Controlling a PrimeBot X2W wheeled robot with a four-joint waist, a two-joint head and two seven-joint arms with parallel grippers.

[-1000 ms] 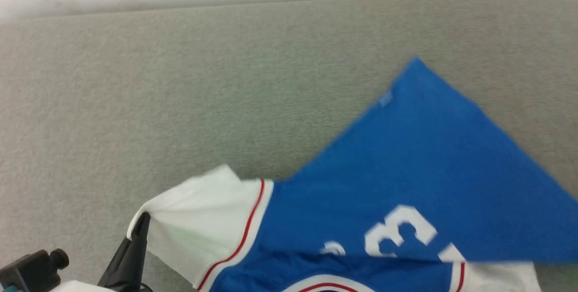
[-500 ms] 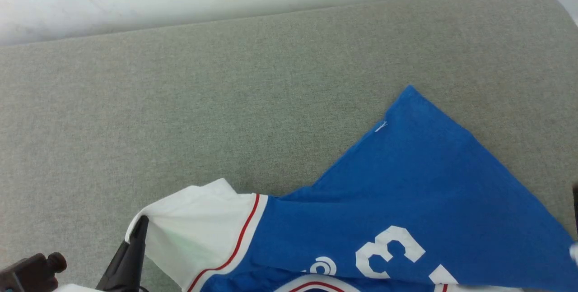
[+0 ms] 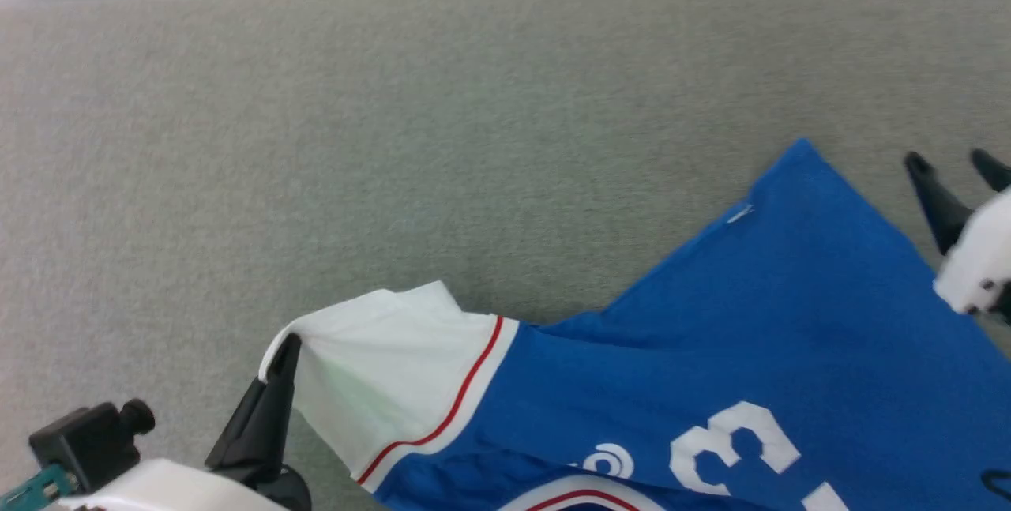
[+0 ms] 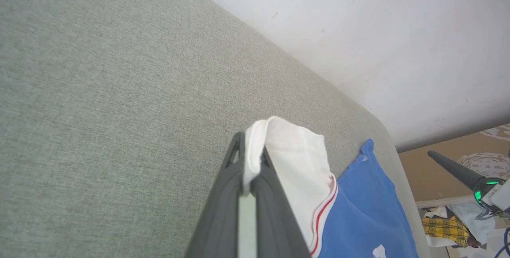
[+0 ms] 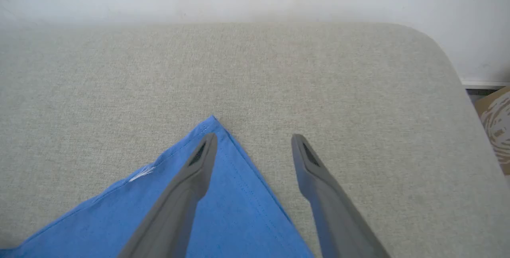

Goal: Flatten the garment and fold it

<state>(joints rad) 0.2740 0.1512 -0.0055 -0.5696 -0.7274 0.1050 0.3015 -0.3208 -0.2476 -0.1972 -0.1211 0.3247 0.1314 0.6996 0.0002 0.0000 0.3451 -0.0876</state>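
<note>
**A:** What's been changed in the last second? Nearest in, the white sleeve (image 3: 379,353) is seen clamped in the left pincer (image 3: 284,349) and held up off the worktop (image 3: 395,140), same as before.

**B:** Yep, that end's been left alone. Further out, the garment (image 3: 711,353) is spread on the worktop with the number showing. Its far corner (image 5: 213,124) is just about to be gripped. The right pincer (image 5: 254,138) has been opened wide, with one finger over the corner, the other over bare worktop, and nothing gripped.

**A:** So the corner's yet to be picked up?

**B:** Looks that way. That side has probably still to be flattened. The sleeve's yet to be laid out, and no fold's been made.
</note>
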